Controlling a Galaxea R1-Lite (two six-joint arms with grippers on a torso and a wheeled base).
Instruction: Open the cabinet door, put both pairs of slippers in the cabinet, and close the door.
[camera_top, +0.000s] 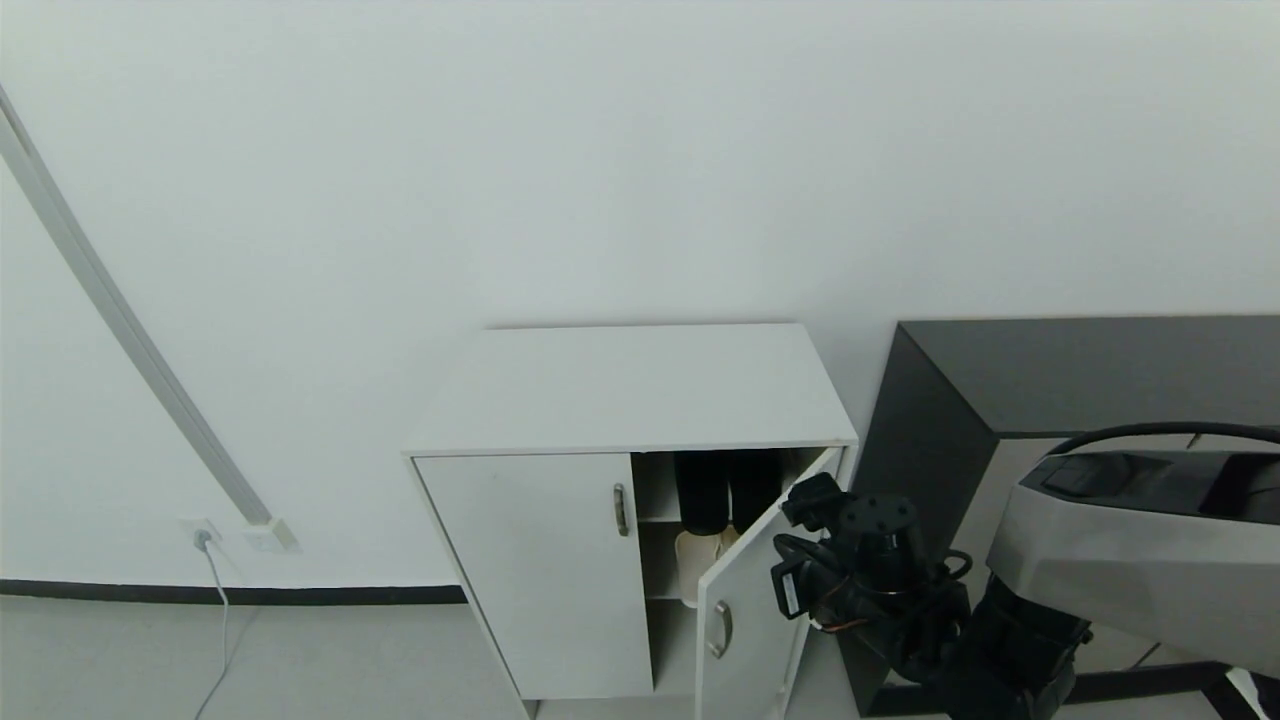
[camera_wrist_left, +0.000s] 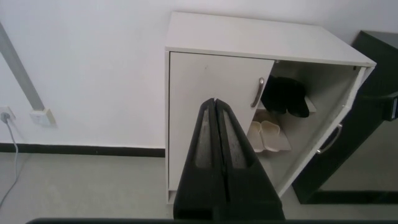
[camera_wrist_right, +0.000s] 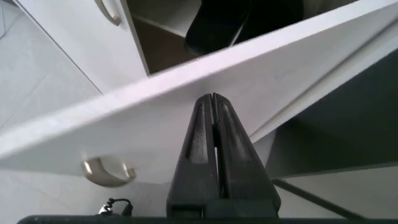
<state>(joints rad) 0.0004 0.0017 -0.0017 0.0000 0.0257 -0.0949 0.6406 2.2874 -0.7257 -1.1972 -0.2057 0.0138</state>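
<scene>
My left gripper (camera_wrist_left: 215, 101) hangs before the cabinet (camera_top: 640, 390), jaws pressed together. Inside, black slippers (camera_wrist_left: 287, 96) and beige slippers (camera_wrist_left: 268, 135) sit shelved. My right gripper (camera_wrist_right: 213, 97), jaws likewise together, meets the ajar right door (camera_top: 740, 590); a glancing push could slip off.

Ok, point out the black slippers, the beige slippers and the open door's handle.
black slippers (camera_wrist_left: 285, 96), left wrist view, middle of the pair on the upper shelf.
beige slippers (camera_wrist_left: 273, 135), left wrist view, top of one slipper, shelf below.
open door's handle (camera_top: 719, 630), head view, middle of the metal bar.
</scene>
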